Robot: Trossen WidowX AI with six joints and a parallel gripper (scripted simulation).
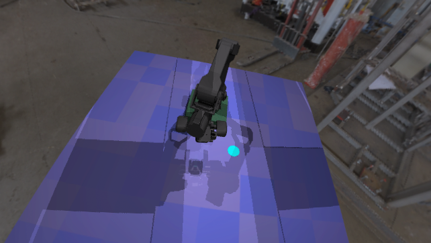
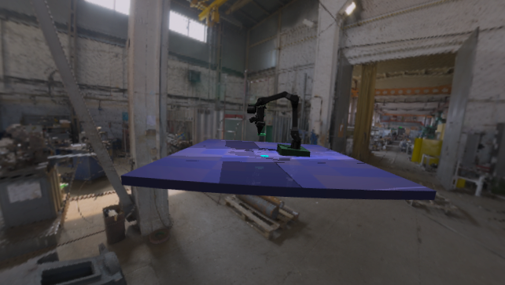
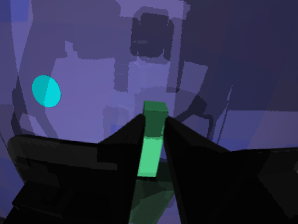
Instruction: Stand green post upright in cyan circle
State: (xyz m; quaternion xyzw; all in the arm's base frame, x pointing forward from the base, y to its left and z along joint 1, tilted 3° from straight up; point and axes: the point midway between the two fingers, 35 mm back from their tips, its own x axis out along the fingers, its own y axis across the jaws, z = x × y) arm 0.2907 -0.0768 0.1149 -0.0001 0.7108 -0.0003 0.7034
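Note:
The green post is held between the fingertips of my gripper, which is shut on it. In the exterior view it shows as a small green sliver under the fingertips, well above the table; its exact tilt is too small to tell there. In the top view the arm hides the post. The cyan circle lies flat on the table with nothing on it. It is to the left of the held post in the wrist view, and to the right of the gripper in the top view.
The arm stands on a green base on the blue patterned table. Dark shadows of the arm fall on the table around the circle. The table's edges drop off to the floor.

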